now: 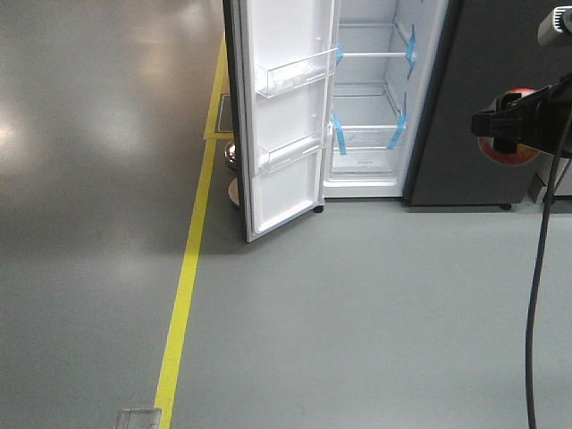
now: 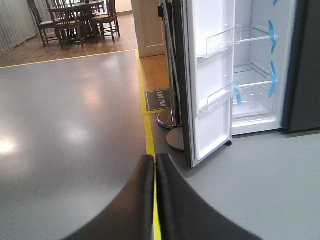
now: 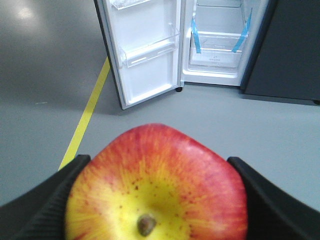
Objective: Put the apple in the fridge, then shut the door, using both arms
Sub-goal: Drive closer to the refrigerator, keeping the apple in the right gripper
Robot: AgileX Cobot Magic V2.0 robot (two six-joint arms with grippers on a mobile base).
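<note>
The dark grey fridge (image 1: 375,98) stands at the far end of the floor with its white interior and blue-taped shelves showing. Its door (image 1: 286,116) is swung wide open to the left, with clear bins on the white liner. My right gripper (image 3: 157,165) is shut on the red and yellow apple (image 3: 160,185), which fills the lower middle of the right wrist view. In the front view the apple (image 1: 509,152) shows at the right edge behind the black gripper (image 1: 523,121), in the air short of the fridge. My left gripper (image 2: 155,162) is shut and empty, above the floor left of the door (image 2: 210,85).
A yellow floor line (image 1: 188,268) runs along the left of the fridge. Round metal stand bases (image 2: 172,127) sit beside the door. A plain dark grey panel (image 1: 500,54) adjoins the fridge on the right. Chairs and a table (image 2: 75,20) stand far back left.
</note>
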